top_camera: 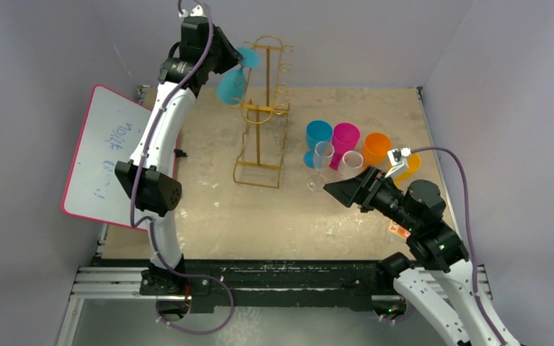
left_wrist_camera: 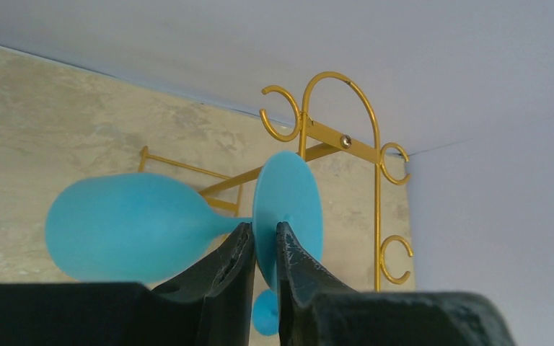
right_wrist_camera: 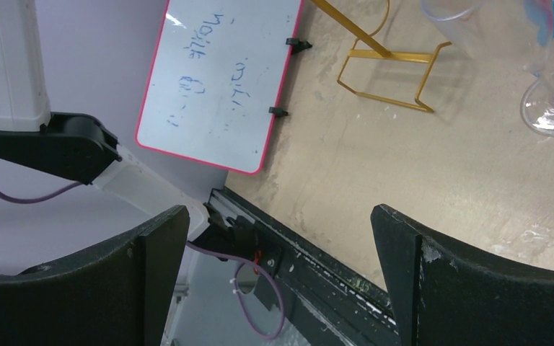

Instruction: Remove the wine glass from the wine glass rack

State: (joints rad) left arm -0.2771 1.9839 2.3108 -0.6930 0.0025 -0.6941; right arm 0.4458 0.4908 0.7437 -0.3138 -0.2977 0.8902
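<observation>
The wine glass (top_camera: pixel 229 86) is turquoise and hangs tilted, bowl down, at the upper left of the gold wire wine glass rack (top_camera: pixel 260 122). My left gripper (top_camera: pixel 232 61) is high beside the rack's top. In the left wrist view its fingertips (left_wrist_camera: pixel 244 241) are shut on the glass's round foot (left_wrist_camera: pixel 288 191), with the bowl (left_wrist_camera: pixel 126 227) to the left. The rack's curled hooks (left_wrist_camera: pixel 328 137) stand right behind the foot; I cannot tell whether the foot still rests on one. My right gripper (top_camera: pixel 343 191) hovers open and empty (right_wrist_camera: pixel 280 216) low on the right.
A turquoise cup (top_camera: pixel 318 133), a magenta cup (top_camera: pixel 345 137), an orange cup (top_camera: pixel 376 148) and two clear glasses (top_camera: pixel 323 155) stand right of the rack. A pink-edged whiteboard (top_camera: pixel 108 155) leans at the left edge. Grey walls close in the table.
</observation>
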